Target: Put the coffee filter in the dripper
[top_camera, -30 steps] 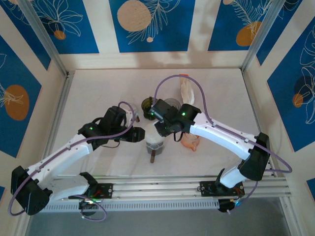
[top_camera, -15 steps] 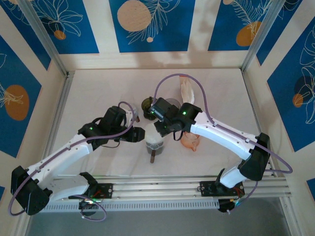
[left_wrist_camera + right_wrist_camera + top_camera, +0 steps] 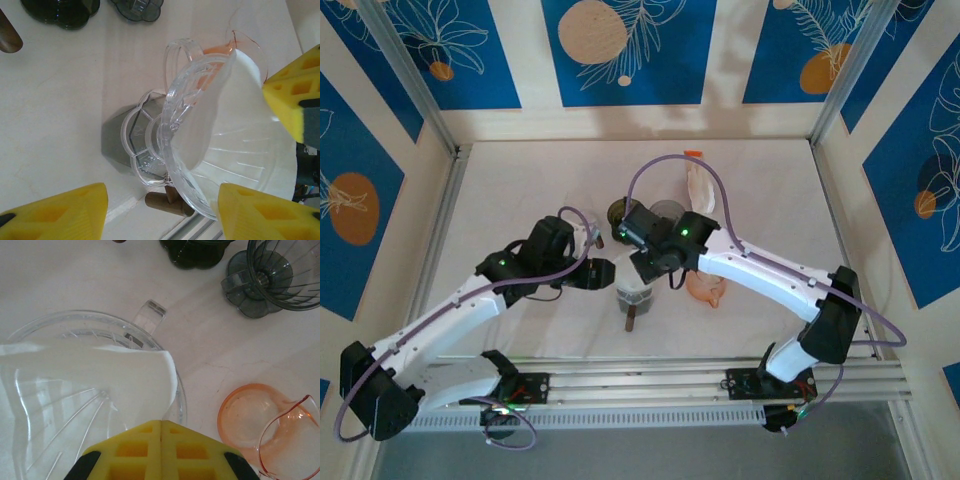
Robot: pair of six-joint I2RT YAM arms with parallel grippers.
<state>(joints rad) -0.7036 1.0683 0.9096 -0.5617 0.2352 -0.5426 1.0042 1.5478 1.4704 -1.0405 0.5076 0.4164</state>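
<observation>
Right jaws pinch white filter [image 3: 95,372] in clear dripper [image 3: 148,312].

A clear ribbed plastic dripper [image 3: 200,150] with a ring handle sits on a carafe on the pale bench [image 3: 60,100]. A white paper filter [image 3: 250,125] lies against its right inner wall. The left gripper [image 3: 162,212] stands spread, its yellow foam fingers [image 3: 65,212] beside the dripper, the left one clear of it. The right gripper [image 3: 292,97] shows as a yellow pad meeting the filter's upper right edge. Behind lie an orange translucent vessel [image 3: 240,42] and two dark smoky drippers [image 3: 60,10].
</observation>
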